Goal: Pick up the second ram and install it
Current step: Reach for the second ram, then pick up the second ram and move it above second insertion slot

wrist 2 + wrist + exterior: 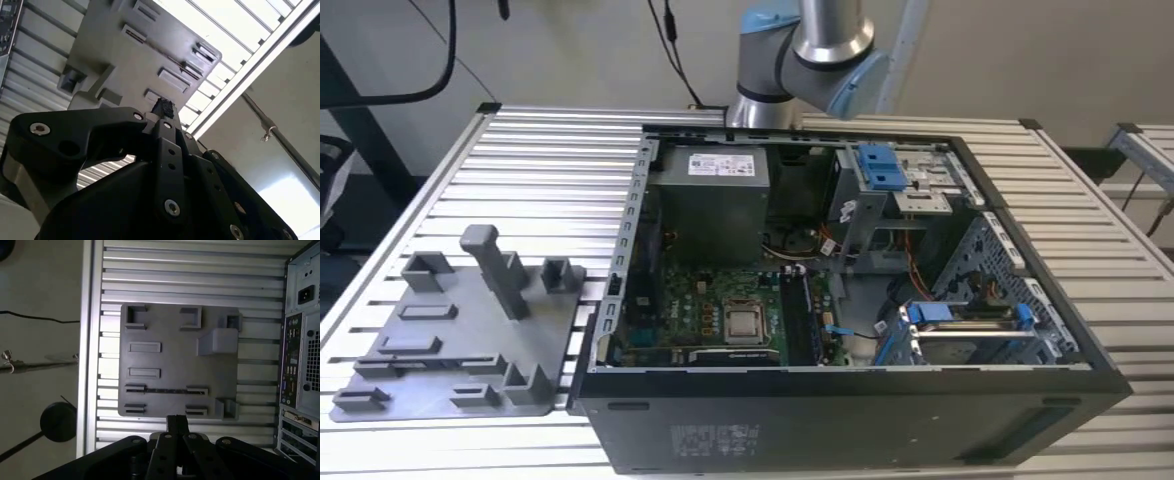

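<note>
In the first wrist view, the second ram (165,389) is a thin dark strip standing edge-on between two slotted holders on the grey fixture tray (175,355). My gripper (177,424) hangs well above the tray near its edge, fingers shut together with nothing between them. The second wrist view shows the same closed gripper (162,106) against the grey tray (115,55). In the exterior view the tray (454,340) lies on the table at the left of the open computer case (854,300). One dark memory stick (794,312) stands in the motherboard beside the CPU socket (744,322).
A tall post (494,265) and several raised blocks stand up from the tray. The case's back panel (300,365) is close to the tray's side. The slatted table's edge (90,365) runs past the tray's other side, with a dark round object (57,420) beyond it.
</note>
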{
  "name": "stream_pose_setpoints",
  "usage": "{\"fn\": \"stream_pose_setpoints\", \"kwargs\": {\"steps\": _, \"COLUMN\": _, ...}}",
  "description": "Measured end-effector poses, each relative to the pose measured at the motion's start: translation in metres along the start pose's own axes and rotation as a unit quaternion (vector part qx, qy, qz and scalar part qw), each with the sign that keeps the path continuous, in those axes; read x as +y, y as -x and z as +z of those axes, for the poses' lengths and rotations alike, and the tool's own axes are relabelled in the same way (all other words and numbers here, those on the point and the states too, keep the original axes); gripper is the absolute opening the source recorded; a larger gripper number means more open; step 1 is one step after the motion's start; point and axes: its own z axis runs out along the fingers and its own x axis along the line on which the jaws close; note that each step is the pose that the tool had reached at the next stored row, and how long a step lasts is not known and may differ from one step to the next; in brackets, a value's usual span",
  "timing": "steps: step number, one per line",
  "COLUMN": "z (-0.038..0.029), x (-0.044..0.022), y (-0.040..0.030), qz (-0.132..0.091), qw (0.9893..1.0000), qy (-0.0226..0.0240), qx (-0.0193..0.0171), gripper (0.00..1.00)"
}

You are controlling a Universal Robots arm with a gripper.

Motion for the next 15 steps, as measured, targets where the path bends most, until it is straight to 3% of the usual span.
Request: {"fn": "stream_pose_setpoints", "kwargs": {"steps": 15, "z": 0.0000, "x": 0.0000, "y": 0.0000, "qz": -0.001, "qw": 1.0000, "qy": 0.0000, "qx": 0.0008, "gripper": 0.11}}
